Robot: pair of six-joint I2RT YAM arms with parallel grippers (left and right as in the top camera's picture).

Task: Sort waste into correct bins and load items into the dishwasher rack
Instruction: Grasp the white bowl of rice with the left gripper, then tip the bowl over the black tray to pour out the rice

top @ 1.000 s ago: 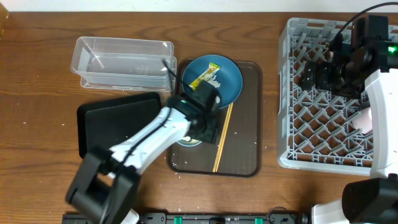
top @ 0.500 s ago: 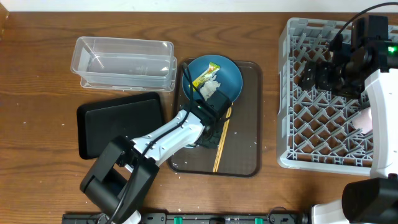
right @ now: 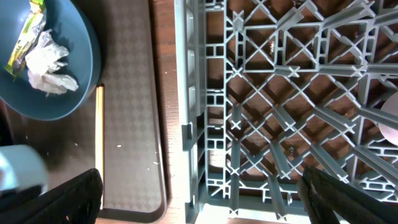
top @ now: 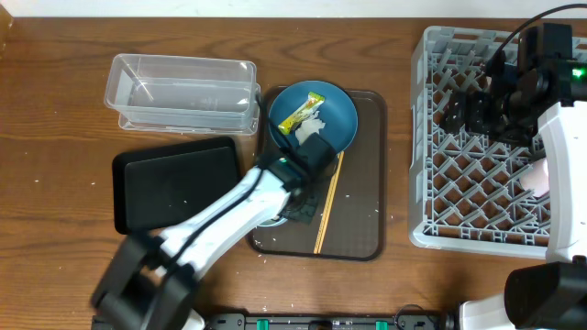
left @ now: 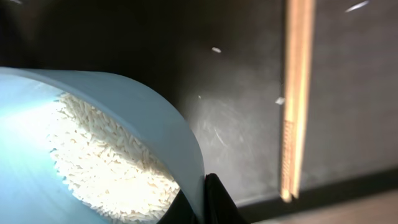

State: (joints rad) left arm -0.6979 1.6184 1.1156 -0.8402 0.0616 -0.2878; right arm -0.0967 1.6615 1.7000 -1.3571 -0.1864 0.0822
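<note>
My left gripper point(left: 200, 202) is shut on the rim of the pale-blue bowl point(left: 124, 118), one finger inside and one outside. White rice grains point(left: 106, 168) lie in the bowl. From overhead the left gripper point(top: 298, 183) sits over the brown tray and the arm hides most of the bowl. The wooden chopsticks point(top: 328, 203) lie just right of it. The dark-blue plate point(top: 335, 115) carries the yellow-green wrapper point(top: 301, 111) and the white tissue point(top: 311, 129). My right gripper point(top: 468, 115) hangs open above the grey rack point(top: 431, 165), holding nothing. The rack lattice point(right: 280, 93) fills the right half of the right wrist view.
The clear tub point(top: 183, 92) stands at the back left, the flat black tray point(top: 165, 188) in front of it. The brown serving tray point(top: 362, 183) holds the plate, bowl and chopsticks. A pinkish cup point(top: 541, 174) sits in the rack's right side. Stray rice grains dot the tray.
The left gripper has closed on the bowl's rim, and the left arm has shifted over the brown tray. The right arm has not moved.
</note>
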